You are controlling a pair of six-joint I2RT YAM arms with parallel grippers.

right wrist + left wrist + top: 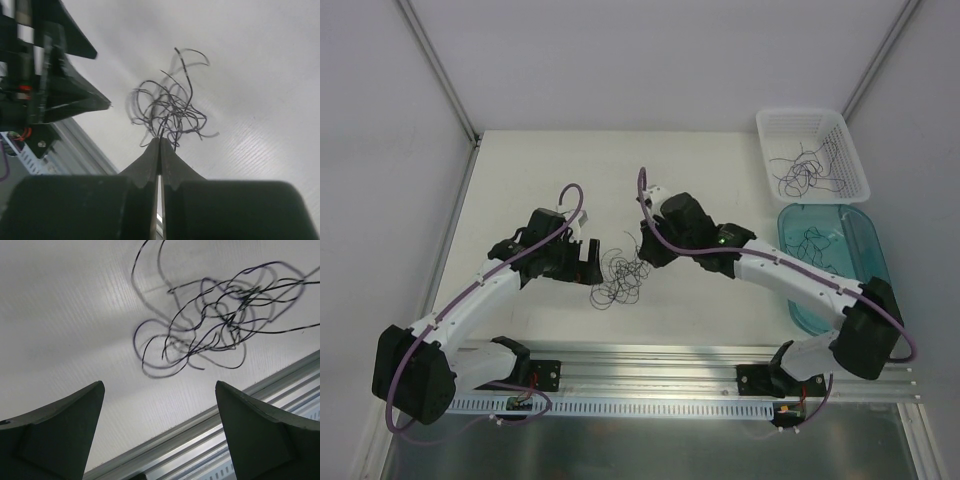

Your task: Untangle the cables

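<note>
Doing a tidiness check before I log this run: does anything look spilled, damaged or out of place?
Nothing stands out. The tangled cables hang over the table, the right gripper pinching their edge. Loose strands sit inside the white basket and blue tray, none spilled over.

The top camera looked down from above and behind me over the whole table (520,200). My wrist cameras sat low and close, each peering forward past its own fingers (55,435); all three views shared the cables (618,278)
</note>
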